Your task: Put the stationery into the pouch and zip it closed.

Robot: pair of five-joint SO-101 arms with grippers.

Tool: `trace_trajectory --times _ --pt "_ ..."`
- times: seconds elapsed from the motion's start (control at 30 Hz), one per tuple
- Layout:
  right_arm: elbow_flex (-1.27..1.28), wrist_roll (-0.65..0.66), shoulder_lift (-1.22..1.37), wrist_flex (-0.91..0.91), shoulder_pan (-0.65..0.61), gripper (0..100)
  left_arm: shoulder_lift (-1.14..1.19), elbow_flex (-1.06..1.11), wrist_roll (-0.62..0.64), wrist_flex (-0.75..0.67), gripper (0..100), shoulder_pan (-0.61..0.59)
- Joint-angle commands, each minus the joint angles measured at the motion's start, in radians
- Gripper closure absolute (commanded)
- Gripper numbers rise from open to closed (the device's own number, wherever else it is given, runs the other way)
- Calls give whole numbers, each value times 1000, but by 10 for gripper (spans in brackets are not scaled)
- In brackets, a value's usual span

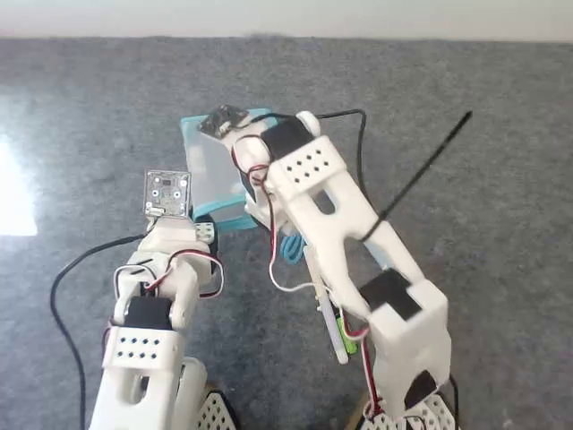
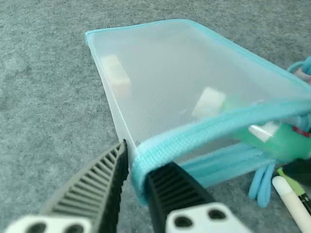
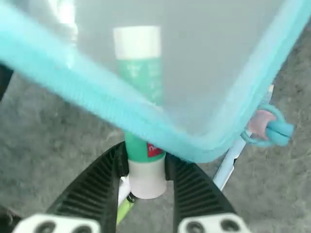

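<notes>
Since the green glue stick [image 3: 144, 182] is poking halfway through the mouth of the pouch [image 2: 160, 77], the whole thing comes down to one line-up. The stick's long axis runs straight from the right pincer [image 3: 146, 155] into the opening, white cap end leading and visible through the translucent wall. The right pincer is clamped on the tail end of the stick, just outside the teal zipper edge [image 2: 204, 133]. So the pouch lies dead ahead of it, and pushing along that same axis looks like the obvious call.

The left pincer [image 2: 137, 162] is closed on the zipper edge near a corner of the pouch, holding the upper lip up so the mouth stays open (pretty much a doorman job). A couple of small pale items sit inside.

A white pen [image 2: 291, 204] lies on the grey carpet [image 1: 89, 107] just outside the mouth, near the right arm, so it's probably next. The zipper pull [image 3: 272, 128] hangs at the pouch's far corner, and zipping isn't on yet.
</notes>
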Motion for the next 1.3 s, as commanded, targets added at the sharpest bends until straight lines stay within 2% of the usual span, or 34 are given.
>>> trace_trajectory --times 0.0,0.13,0.3,0.47,0.73,0.87,1.0,1.13,1.27 --pt "-169 -83 33 27 25 989 -17 -5 -3 -28 989 0" --pt "-319 -157 77 10 59 977 -17 -5 -3 -28 989 0" --pt "-397 -169 97 4 61 786 -17 -4 -3 -28 989 0" --pt "-399 -150 90 -45 27 790 -17 -4 -3 -28 989 0" --pt "-420 -117 -61 41 -18 791 -17 -4 -3 -28 989 0" --pt "-341 -114 -160 38 -94 792 -17 -4 -3 -28 989 0" --pt "-275 -83 -251 36 -99 792 -17 -4 -3 -28 989 -5" --pt "-129 -66 -381 42 18 793 -18 -7 -3 -28 989 -8" --pt "239 -25 -532 -19 102 794 -18 -44 2 -23 989 -8"
